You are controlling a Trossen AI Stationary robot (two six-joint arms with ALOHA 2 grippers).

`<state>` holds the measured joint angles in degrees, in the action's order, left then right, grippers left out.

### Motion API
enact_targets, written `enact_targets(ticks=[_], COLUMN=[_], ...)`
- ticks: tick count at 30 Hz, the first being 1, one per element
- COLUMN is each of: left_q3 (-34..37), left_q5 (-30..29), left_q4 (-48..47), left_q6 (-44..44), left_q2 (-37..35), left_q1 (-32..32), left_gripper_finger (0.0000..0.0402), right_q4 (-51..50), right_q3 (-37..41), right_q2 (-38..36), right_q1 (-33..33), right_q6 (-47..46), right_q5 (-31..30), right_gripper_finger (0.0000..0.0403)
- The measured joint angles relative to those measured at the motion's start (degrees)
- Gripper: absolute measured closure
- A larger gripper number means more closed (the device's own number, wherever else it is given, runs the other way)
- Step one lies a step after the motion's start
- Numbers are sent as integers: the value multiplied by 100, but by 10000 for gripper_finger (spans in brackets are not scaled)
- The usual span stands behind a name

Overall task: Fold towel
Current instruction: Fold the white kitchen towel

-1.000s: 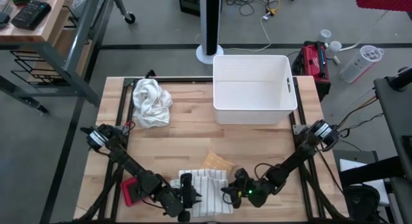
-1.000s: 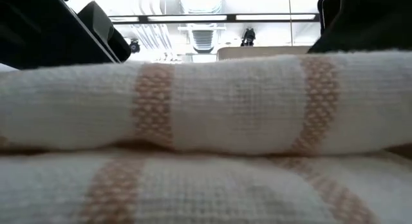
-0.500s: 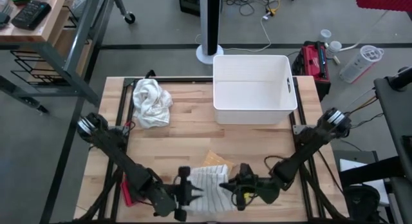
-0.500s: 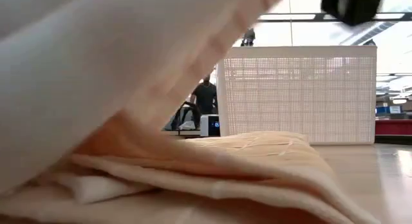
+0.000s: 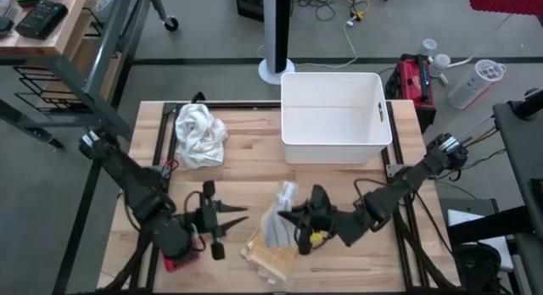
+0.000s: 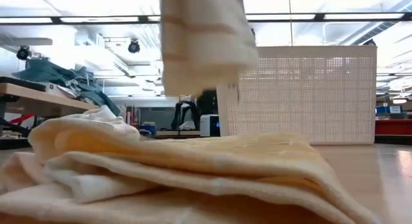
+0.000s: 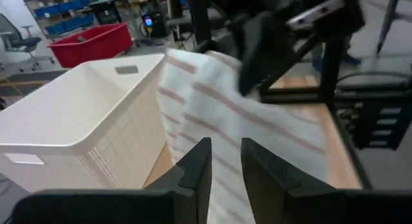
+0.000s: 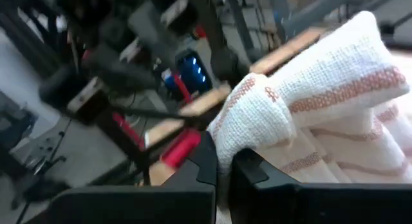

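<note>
A white towel with tan stripes (image 5: 276,225) hangs bunched over the table's front middle, with my right gripper (image 5: 287,217) shut on it. In the low view its lower end (image 6: 206,69) shows above a yellowish cloth heap (image 6: 161,179) lying on the table, which the high view shows as a tan cloth (image 5: 267,259). My left gripper (image 5: 233,219) hovers to the towel's left, pointing at it. Its fingers (image 7: 193,169) stand a little apart with nothing between them. My right gripper pinches a bunched fold at the towel's upper end (image 8: 248,130) between its two fingers, several layers together. The fingers come nearly level from the table's right side. The towel hangs slack below them, lifted off the table.
A white bin (image 5: 335,117) stands at the far middle-right. A crumpled white cloth (image 5: 199,134) lies at the far left. A red object (image 5: 174,259) sits at the near left by my left arm. Bare wood shows between the bin and the grippers.
Both grippers have risen and moved toward the far edge. My right gripper has carried the towel up, so the towel that lay flat and folded near the front edge now hangs bunched. My left gripper has come away from the towel, toward the left.
</note>
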<state>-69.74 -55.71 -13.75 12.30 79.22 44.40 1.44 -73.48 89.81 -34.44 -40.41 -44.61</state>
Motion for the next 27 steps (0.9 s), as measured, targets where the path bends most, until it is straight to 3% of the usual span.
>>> enact_targets(ticks=[8,16,23,27], left_q3=[20,20,20,20], left_q5=[8,-227,-227,-229], left_q4=[-148,-281,-365,-366], left_q6=[-153,-299,-187,-176], left_q2=[-139,-153,-153,-153], left_q1=[203,199,200,199], left_gripper_finger=[326,326,326,326], right_q4=[25,-314,-1051,-1603], right_q3=[-326,160,259,264], right_q2=[127,1015,1126,1139], right_q1=[258,-20,-375,-520], right_q6=[92,-1763,-3128,-3975], right_q5=[-47,-1,10,454], right_gripper_finger=[403,403,403,399])
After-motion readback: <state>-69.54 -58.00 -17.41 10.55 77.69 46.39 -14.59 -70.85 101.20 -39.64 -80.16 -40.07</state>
